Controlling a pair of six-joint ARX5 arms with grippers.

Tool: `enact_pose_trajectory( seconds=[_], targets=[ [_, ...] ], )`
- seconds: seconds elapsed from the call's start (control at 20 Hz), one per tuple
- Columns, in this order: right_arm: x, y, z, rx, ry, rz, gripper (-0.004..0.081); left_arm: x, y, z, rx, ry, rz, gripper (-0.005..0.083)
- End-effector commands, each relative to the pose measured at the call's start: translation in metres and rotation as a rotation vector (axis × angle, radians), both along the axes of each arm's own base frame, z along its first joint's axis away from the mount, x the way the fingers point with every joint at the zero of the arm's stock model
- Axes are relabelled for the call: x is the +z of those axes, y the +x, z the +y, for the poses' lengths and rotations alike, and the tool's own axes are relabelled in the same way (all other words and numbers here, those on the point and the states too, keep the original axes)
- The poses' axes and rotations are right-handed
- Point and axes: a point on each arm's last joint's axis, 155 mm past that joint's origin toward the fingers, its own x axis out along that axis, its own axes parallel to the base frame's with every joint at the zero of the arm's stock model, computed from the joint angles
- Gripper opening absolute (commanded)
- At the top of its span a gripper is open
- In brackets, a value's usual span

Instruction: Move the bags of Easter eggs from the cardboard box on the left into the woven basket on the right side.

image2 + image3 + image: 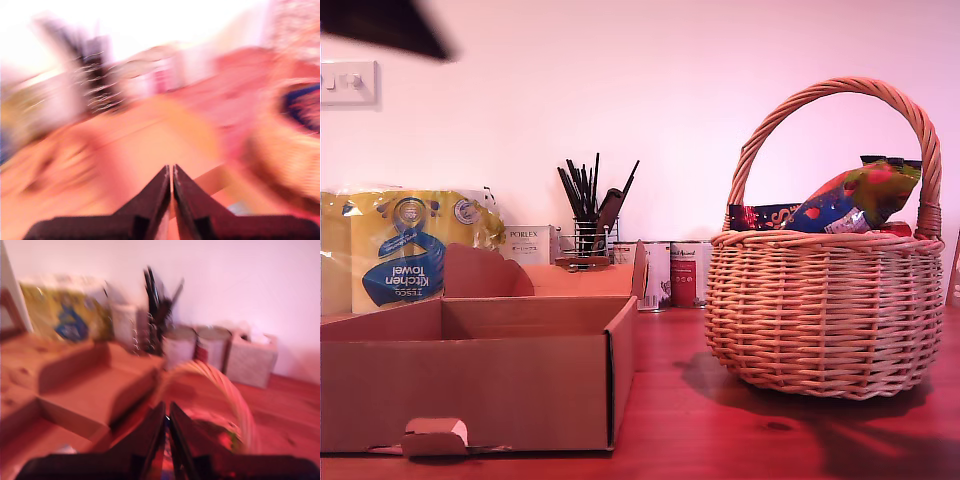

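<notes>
Red-brown wooden tabletop (720,440) against a pale wall carries the whole job. Bags of Easter eggs (850,200) poke above the rim of the woven basket (825,310) on the exterior view's right, the blue-and-green one lying tilted with its long axis rising toward that view's right. From this low angle the cardboard box (480,375) on that view's left shows no bag inside, though its floor is hidden, so I judge the transfer mostly or fully done. Both wrist views are smeared by motion. My second gripper (166,412) looks down on the basket handle and the colourful packets, so it is the nearer arm; its jaws are clenched together with nothing between them. My first gripper (171,175) is likewise pressed closed and empty, above the box side with the basket off to one side.
</notes>
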Motion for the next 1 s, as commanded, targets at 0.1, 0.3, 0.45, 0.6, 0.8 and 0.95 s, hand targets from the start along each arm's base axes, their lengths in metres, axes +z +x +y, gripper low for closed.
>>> enact_pose_trajectory(
  seconds=[0.1,0.3,0.45,0.6,0.8,0.95],
  targets=[
    [0.010,-0.014,-0.016,-0.005,0.003,-0.036,-0.0013,-0.003,-0.017,0.032,0.085,-0.027,-0.031,-0.0024],
    [0.018,-0.035,-0.020,0.041,-0.009,-0.076,-0.0013,-0.012,-0.033,0.054,0.143,-0.047,-0.017,-0.0024],
    [0.014,-0.045,-0.019,0.060,0.023,-0.042,-0.0013,-0.007,-0.038,0.054,0.134,-0.052,-0.033,-0.0024],
    [-0.012,-0.048,-0.021,0.054,-0.017,0.052,-0.0013,-0.012,-0.039,0.054,0.133,-0.044,-0.016,-0.0024],
    [-0.039,-0.051,-0.025,0.043,-0.056,0.158,-0.0013,-0.023,-0.039,0.054,0.134,-0.033,0.025,-0.0024],
    [-0.053,-0.054,-0.026,0.042,-0.077,0.216,-0.0013,-0.032,-0.041,0.054,0.135,-0.022,0.063,-0.0024]
  ],
)
